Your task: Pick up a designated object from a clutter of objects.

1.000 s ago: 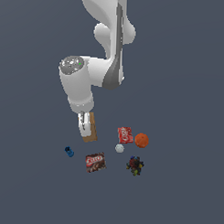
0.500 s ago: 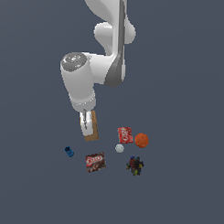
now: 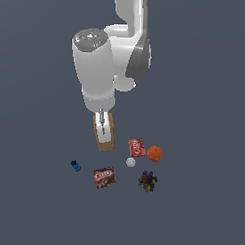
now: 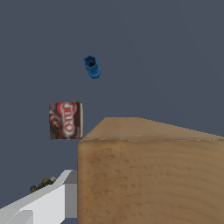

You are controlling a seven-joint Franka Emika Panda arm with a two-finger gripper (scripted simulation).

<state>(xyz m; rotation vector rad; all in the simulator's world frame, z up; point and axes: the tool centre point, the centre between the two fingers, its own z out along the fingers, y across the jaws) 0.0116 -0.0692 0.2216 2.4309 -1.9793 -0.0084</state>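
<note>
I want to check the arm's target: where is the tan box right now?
In the exterior view the tan box sits directly under the gripper, at the cluster's upper left, with the red packet to its right and the dark red-brown box below it.

Lighting: even, moderate, on a flat dark grey-blue ground; no cast shadows visible. Glare: soft highlights on the white arm point(image 3: 104, 64). Sharpness: exterior view soft, small items coarse; wrist view sharper, tan box point(image 4: 148, 175) grain legible. Edge distortion: not evident.
</note>
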